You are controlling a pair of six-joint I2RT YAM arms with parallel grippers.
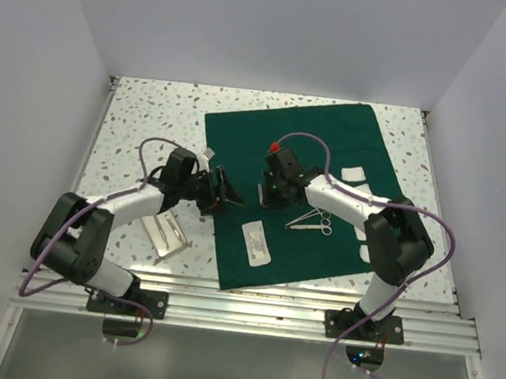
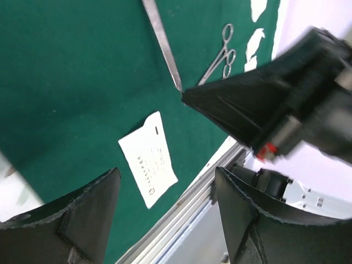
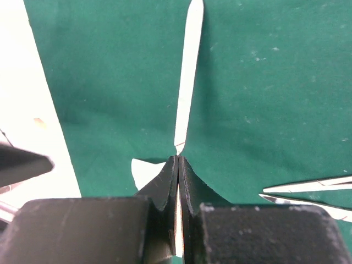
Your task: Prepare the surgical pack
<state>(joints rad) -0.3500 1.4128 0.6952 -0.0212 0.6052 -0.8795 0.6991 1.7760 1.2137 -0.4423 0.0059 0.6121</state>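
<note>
Pack point(image 1: 316, 146) lies spread flat, centre-right on the surface point(image 1: 142, 124). Packet point(image 1: 256, 241), clamp point(image 1: 313, 220) and gauze point(image 1: 353, 174) rest on it. Right fingers point(image 3: 179, 162) grip tweezers point(image 3: 187, 82) over its middle. Left fingers point(image 1: 219, 189) stand open, empty. Judged remaining: tweezers placement, folding.

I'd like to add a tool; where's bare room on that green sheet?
Bare: the green cloth beyond the left gripper and right gripper, and the table far left. Crowded: the cloth's near half, with white packet, ring-handled instrument and the held tweezers.
</note>
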